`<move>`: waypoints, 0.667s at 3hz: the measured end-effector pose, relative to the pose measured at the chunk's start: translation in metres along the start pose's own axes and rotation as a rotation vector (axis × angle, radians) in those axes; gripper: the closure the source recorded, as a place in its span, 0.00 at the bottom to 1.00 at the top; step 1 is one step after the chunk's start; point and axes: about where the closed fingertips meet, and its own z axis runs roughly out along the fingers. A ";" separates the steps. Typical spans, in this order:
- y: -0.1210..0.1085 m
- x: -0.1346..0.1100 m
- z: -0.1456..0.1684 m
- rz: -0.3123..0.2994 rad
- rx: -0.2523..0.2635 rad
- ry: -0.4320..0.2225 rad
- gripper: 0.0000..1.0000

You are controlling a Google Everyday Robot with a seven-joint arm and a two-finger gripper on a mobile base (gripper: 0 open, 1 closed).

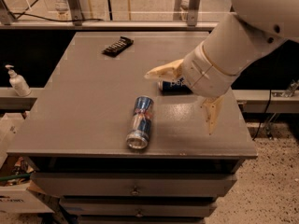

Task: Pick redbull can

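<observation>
The redbull can [141, 122] lies on its side near the front edge of the grey table [88, 101], its silver top facing the front. My gripper [180, 97] hangs above the table just right of the can, its two cream fingers spread wide: one fingertip [152, 73] points left, the other [211, 125] points down at the right. It holds nothing. The white arm reaches in from the upper right.
A blue Pepsi can [174, 85] lies on its side behind the gripper, mostly hidden by it. A black ridged object [117, 46] lies at the back of the table. A soap dispenser [17, 81] stands on a ledge at the left. Drawers sit below the tabletop.
</observation>
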 end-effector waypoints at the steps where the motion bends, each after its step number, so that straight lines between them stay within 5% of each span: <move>1: -0.008 -0.022 0.009 -0.228 0.005 0.055 0.00; 2: -0.019 -0.042 0.027 -0.418 -0.008 0.106 0.00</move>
